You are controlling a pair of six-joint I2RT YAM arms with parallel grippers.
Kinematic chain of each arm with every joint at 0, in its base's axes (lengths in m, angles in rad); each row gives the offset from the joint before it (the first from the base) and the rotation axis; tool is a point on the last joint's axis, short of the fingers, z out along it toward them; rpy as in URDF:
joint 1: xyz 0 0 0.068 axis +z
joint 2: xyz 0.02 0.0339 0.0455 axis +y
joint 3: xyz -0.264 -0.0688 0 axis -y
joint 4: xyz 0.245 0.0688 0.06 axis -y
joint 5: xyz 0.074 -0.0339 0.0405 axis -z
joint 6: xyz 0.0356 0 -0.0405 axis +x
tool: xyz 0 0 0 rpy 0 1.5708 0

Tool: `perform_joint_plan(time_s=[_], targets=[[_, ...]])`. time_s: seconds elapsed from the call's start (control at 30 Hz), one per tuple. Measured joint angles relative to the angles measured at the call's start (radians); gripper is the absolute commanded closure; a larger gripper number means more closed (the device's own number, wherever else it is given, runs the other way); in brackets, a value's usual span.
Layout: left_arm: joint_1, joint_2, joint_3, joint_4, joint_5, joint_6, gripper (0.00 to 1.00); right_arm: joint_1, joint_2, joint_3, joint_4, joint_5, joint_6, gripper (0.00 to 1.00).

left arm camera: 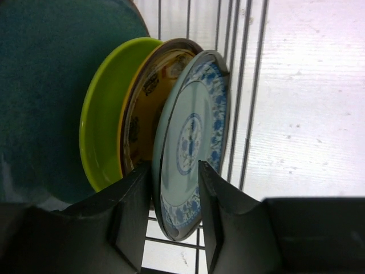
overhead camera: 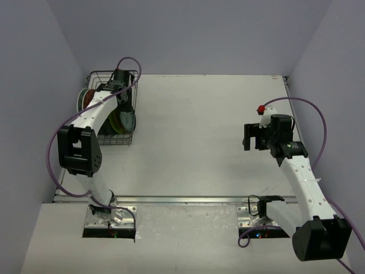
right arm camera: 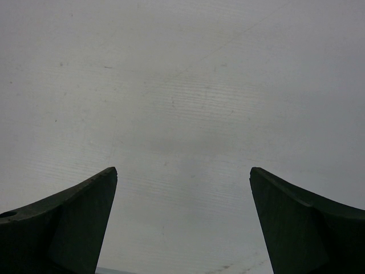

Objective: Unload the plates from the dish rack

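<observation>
Lifting the blue plate (left arm camera: 191, 131), which the left gripper (left arm camera: 175, 168) is still closing on, is best done straight up from the rack (overhead camera: 102, 77) at the far-left corner, the right gripper (right arm camera: 182, 171) being held spread apart.

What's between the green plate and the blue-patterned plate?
A yellow patterned plate, standing on edge between the green plate and the blue-patterned plate; the left wrist view shows it.

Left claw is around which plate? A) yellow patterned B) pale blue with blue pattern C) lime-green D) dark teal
B: in the left wrist view the left claw straddles the rim of the pale blue plate, one finger on each side.
</observation>
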Motion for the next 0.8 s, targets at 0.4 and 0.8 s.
perform_joint_plan(time_s=[0.4,0.8], targets=[[0.028,0.034,0.000,-0.009,0.039,-0.005,1.00,0.000,0.000,0.001,-0.009,0.000,0.001,0.01],[0.029,-0.057,0.064,-0.046,-0.012,0.014,1.00,0.000,-0.006,0.028,-0.023,-0.006,0.000,0.01]])
